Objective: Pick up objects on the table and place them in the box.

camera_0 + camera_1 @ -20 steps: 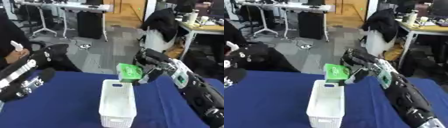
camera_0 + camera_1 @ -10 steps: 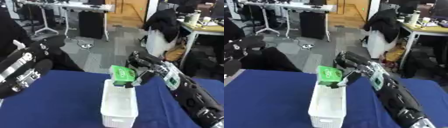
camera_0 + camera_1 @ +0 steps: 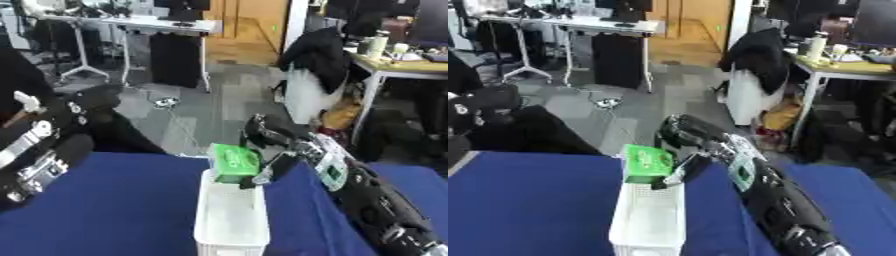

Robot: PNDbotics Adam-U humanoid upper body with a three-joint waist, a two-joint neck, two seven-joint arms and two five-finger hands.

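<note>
Blue table (image 3: 131, 200), right hand (image 3: 273, 145) fingers curled round green pack (image 3: 234, 162), over white box (image 3: 232, 222)

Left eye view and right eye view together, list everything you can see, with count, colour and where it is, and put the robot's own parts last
green box: one, green, held over the far end of the basket
basket: one, white, slotted walls, on the table, long side running away from the robot
table: one, blue cover, fills the lower part of both views
desks: two, pale tops, one far left with clutter, one far right with bottles and small items
dark jacket: one, black, draped over a chair beyond the table
right hand: black and silver, fingers curled round the green box
left hand: black, raised at the left edge, fingers not clear
</note>
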